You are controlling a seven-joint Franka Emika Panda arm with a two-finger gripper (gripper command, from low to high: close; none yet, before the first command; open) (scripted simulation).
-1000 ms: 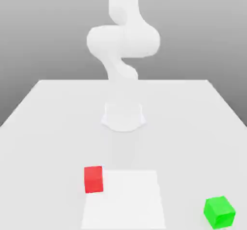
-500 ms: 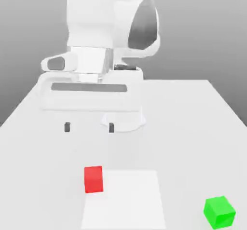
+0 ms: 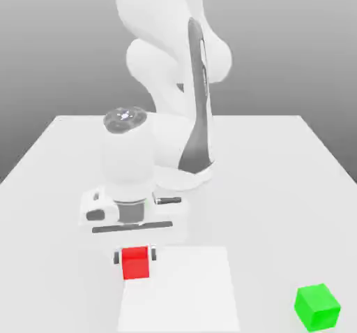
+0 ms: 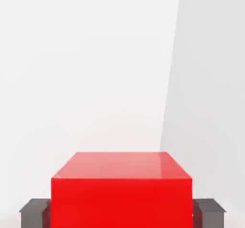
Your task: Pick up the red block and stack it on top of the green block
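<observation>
The arm's fingers [image 3: 134, 256] are around the red block [image 3: 135, 263], one dark pad just off each side of it. The block sits on the white tabletop [image 3: 279, 178] at the edge of a paler square patch [image 3: 185, 290]. The green block [image 3: 316, 306] rests well apart, toward the exterior view's right.

red block [image 3: 136, 263] between fingers [image 3: 116, 257], green block [image 3: 317, 306] well apart rightward

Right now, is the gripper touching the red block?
Not touching: in the exterior view the gripper fingers stand on both sides of the red block with a small gap.
</observation>
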